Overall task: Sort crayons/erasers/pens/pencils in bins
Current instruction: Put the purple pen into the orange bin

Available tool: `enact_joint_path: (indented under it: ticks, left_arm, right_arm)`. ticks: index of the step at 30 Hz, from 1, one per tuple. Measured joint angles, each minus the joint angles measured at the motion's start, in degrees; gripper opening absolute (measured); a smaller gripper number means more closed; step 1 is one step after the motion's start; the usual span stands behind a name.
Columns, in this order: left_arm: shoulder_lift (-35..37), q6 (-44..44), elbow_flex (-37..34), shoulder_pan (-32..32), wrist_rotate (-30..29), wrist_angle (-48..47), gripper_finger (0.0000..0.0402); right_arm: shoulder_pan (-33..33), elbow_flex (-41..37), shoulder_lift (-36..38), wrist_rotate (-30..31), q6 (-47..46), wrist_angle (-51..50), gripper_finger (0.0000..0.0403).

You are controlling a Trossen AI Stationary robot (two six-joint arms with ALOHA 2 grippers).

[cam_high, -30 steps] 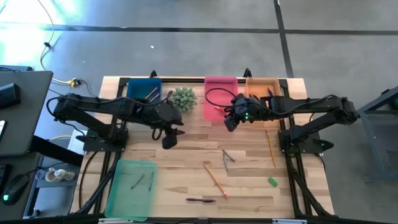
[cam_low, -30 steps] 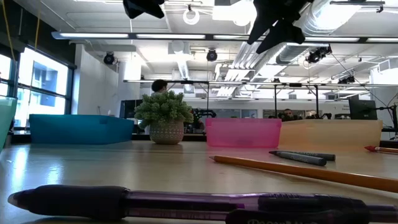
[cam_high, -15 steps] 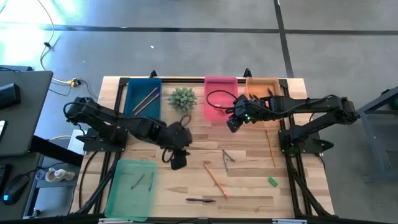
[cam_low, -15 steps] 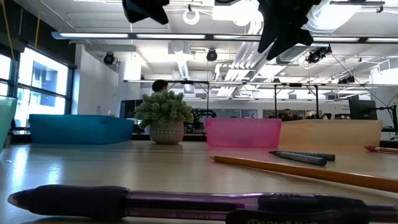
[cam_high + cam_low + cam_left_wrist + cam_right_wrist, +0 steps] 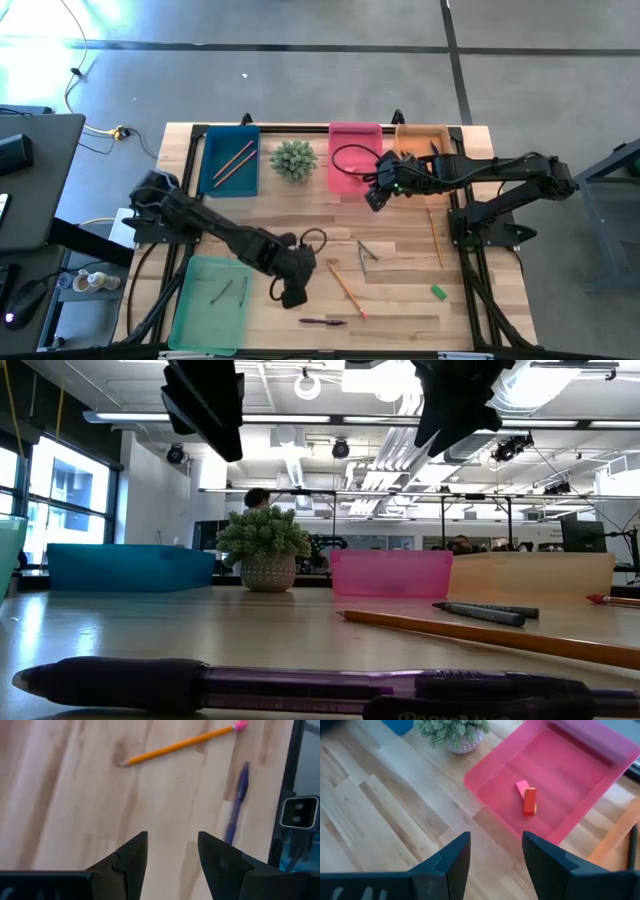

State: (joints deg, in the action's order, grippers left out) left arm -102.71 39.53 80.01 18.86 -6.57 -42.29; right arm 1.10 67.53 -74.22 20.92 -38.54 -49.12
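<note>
Looking straight down, the left gripper (image 5: 291,294) hangs over the wooden table (image 5: 400,300) between the light green bin (image 5: 210,300) and an orange pencil (image 5: 345,288), with a dark purple pen (image 5: 322,322) lying just beyond it near the table's edge; the right gripper (image 5: 373,197) waits at the corner of the pink bin (image 5: 350,155), beside the orange bin (image 5: 420,145). Two pencils lie in the dark blue bin (image 5: 230,160), crayons (image 5: 366,250) sit mid-table, another pencil (image 5: 436,236) lies by the right arm, and a green eraser (image 5: 438,292) rests near the right edge. At table level, the pen (image 5: 300,688) fills the foreground, with the plant (image 5: 265,547) between the blue and pink bins. Past the left wrist, the fingers (image 5: 135,860) stand apart, holding nothing, above bare wood, with pencil (image 5: 180,744) and pen (image 5: 236,802) ahead. Past the right wrist, the fingers (image 5: 454,862) are likewise spread and empty, facing the pink bin (image 5: 485,775), which holds pink and red erasers (image 5: 527,800).
</note>
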Motion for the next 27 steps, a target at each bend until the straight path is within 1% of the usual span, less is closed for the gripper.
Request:
enact_joint_path:
  ticks: [4, 7, 13, 23, 27]
  left_arm:
    - [-1.6, 4.1, 0.0, 1.1, 0.5, 2.1, 0.0163]
    - [-2.7, 5.3, 0.0, 1.9, 1.2, 5.6, 0.0163]
    - [-4.8, 5.3, 0.0, 4.2, 1.4, 10.0, 0.0163]
    - [-6.7, 5.5, 0.0, 7.7, -1.1, 11.8, 0.0163]
    - [-6.9, 2.7, 0.0, 9.3, -1.7, 14.5, 0.0163]
  right_arm:
    - [0.0, 0.0, 0.0, 1.0, 0.0, 0.0, 0.0171]
    - [0.0, 0.0, 0.0, 1.1, 0.0, 0.0, 0.0171]
    - [0.0, 0.0, 0.0, 1.1, 0.0, 0.0, 0.0171]
    - [0.0, 0.0, 0.0, 1.1, 0.0, 0.0, 0.0171]
    - [0.0, 0.0, 0.0, 1.1, 0.0, 0.0, 0.0171]
